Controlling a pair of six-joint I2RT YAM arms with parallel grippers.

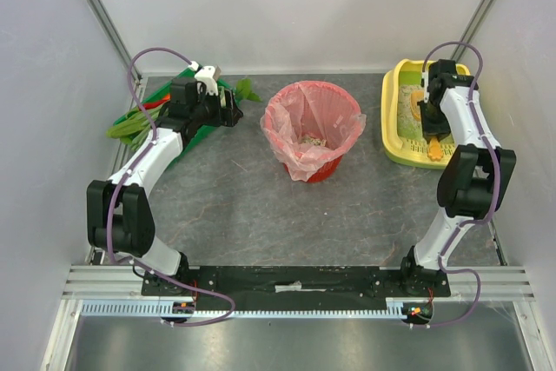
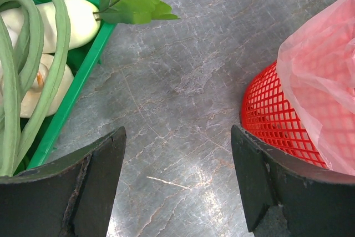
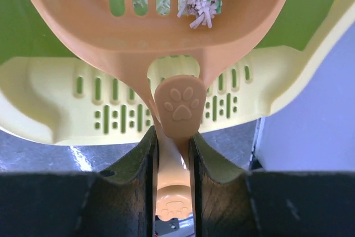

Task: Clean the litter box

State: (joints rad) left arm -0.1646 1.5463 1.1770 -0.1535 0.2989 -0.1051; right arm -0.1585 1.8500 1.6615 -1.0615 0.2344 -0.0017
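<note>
This is a robotics lab test cell, no question: plain white panels (image 1: 287,6) close it in on three sides, held by bare aluminium frame posts (image 1: 95,8). The left arm (image 1: 152,154) and right arm (image 1: 469,123) are bolted to a black base plate (image 1: 295,277) on aluminium rails (image 1: 87,282), with purple cables (image 1: 132,76) looping free. On the grey marble-patterned surface (image 1: 243,215) sit staged household props: a green vegetable tray (image 1: 201,134), a bag-lined red basket (image 1: 323,169) and a yellow litter box (image 1: 391,136).

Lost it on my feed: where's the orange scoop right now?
Right wrist view: the right gripper holds the orange scoop by its handle, over the litter box, upper right in the top view.
</note>
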